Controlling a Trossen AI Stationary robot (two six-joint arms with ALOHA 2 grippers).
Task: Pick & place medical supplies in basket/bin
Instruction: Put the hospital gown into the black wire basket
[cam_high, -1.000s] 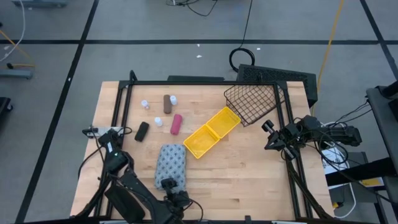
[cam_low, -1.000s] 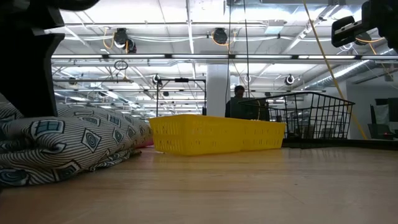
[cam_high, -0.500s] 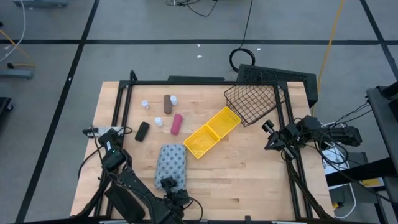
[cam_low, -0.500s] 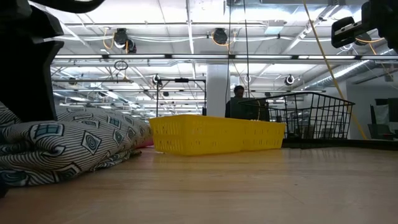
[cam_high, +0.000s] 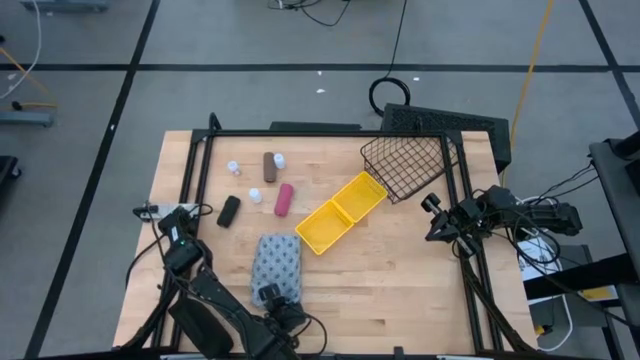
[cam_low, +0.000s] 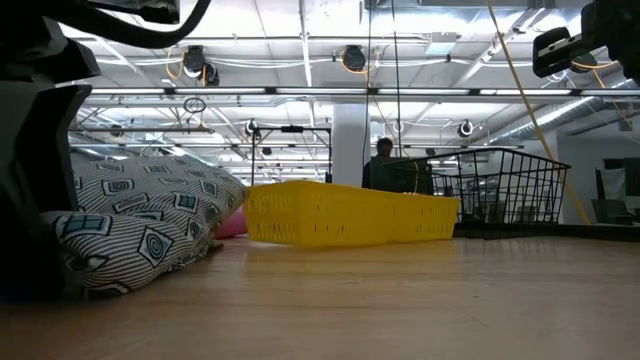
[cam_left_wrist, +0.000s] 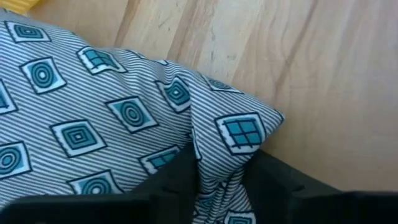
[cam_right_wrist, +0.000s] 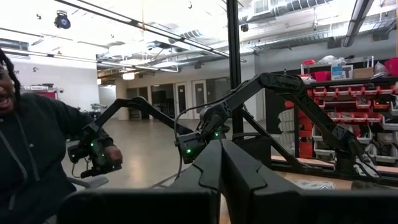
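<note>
Cloth bundle (cam_high: 276, 264), grey-blue and patterned, lies on the counter (cam_high: 390, 262) just beside the yellow bin (cam_high: 341, 212), on the side away from the wire basket (cam_high: 407, 164). The left gripper (cam_left_wrist: 219, 186) sits at the bundle's end farthest from the bin, its fingers (cam_left_wrist: 183, 171) pinching a fold of the fabric between them. The right gripper (cam_high: 436, 222) waits off past the bin, fingers pressed together and empty. The grasp step looks under way; next the pinched end needs folding over and letting go, the bundle staying in its place on the counter.
</note>
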